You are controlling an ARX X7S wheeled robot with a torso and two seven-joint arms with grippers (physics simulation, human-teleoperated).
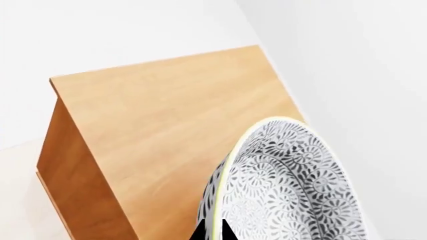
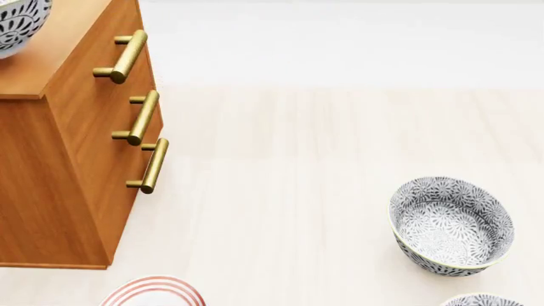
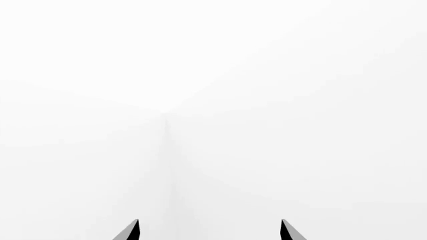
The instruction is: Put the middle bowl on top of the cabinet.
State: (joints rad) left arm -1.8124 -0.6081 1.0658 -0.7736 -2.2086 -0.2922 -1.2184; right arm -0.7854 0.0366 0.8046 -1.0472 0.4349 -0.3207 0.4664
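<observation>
The middle bowl [image 1: 293, 185], deep with a grey-and-white floral pattern and a pale rim, is tilted over the cabinet's lighter wooden top [image 1: 167, 115]. My left gripper [image 1: 213, 231] is shut on its rim, one dark fingertip on each side of the wall. In the head view the bowl [image 2: 17, 25] shows at the far left corner above the cabinet [image 2: 60, 166]; I cannot tell whether it touches the top. My right gripper [image 3: 210, 231] is open with nothing between its fingers, facing a blank white corner. Neither arm shows in the head view.
Two matching floral bowls stand on the pale tabletop at the right, one whole [image 2: 450, 226] and one cut by the frame's edge [image 2: 480, 299]. A flat white plate with red rings [image 2: 153, 293] lies by the cabinet's foot. Three brass handles [image 2: 140, 118] stick out of the cabinet front.
</observation>
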